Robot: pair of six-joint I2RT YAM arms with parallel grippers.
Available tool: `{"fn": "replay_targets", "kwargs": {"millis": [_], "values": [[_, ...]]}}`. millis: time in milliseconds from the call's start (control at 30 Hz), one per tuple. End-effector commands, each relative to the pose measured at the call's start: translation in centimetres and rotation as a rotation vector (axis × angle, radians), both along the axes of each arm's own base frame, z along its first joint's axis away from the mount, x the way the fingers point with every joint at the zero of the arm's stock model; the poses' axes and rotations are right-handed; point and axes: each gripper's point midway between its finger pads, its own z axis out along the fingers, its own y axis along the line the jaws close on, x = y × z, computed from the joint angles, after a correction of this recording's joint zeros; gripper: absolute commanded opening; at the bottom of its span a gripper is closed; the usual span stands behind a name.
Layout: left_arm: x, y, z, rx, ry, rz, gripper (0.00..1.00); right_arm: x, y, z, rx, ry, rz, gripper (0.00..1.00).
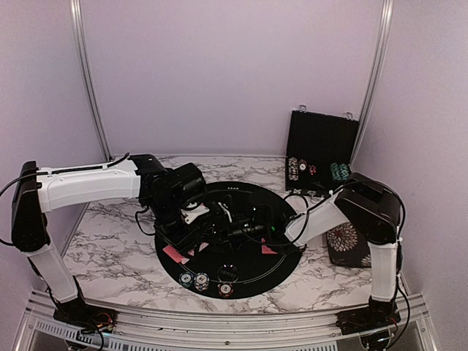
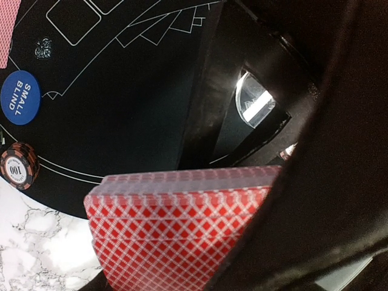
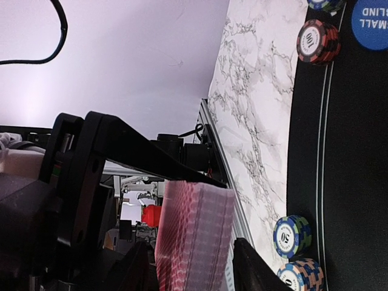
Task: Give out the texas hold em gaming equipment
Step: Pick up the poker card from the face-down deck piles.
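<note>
Over the round black mat (image 1: 289,267), the left gripper (image 1: 196,218) is clamped on a deck of red-backed cards (image 2: 176,236). The right gripper (image 3: 191,244) has one finger on each side of the deck; whether they press it I cannot tell. Chip stacks (image 1: 202,281) sit at the mat's near edge.
</note>
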Motion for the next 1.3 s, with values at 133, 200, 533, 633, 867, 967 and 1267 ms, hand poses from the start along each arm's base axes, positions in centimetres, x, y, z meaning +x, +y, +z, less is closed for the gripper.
{"fn": "replay_targets", "kwargs": {"millis": [133, 200, 533, 633, 867, 967, 1267], "values": [[0.0, -0.1, 1.3, -0.008, -0.017, -0.019, 0.56, 0.4, 0.8, -0.7, -0.051, -0.047, -0.008, 0.39], [0.0, -0.1, 1.4, -0.009, -0.019, -0.018, 0.56, 0.5, 0.7, -0.8, -0.063, -0.053, -0.014, 0.37], [-0.1, 0.2, 1.4, -0.006, -0.024, -0.014, 0.56, 1.0, 0.0, -1.3, -0.100, -0.063, -0.050, 0.34], [0.0, 0.2, 1.4, -0.005, -0.026, -0.012, 0.56, 1.2, -0.3, -1.3, -0.098, -0.061, -0.062, 0.34], [0.1, 0.3, 1.4, -0.002, -0.031, -0.008, 0.56, 1.6, -1.0, -1.0, -0.094, -0.062, -0.086, 0.33], [0.1, 0.4, 1.4, 0.001, -0.032, -0.008, 0.56, 1.6, -1.1, -0.9, -0.094, -0.064, -0.094, 0.33], [0.1, 0.5, 1.3, 0.008, -0.037, -0.007, 0.56, 1.7, -1.4, 0.0, -0.077, -0.071, -0.103, 0.33]]}}
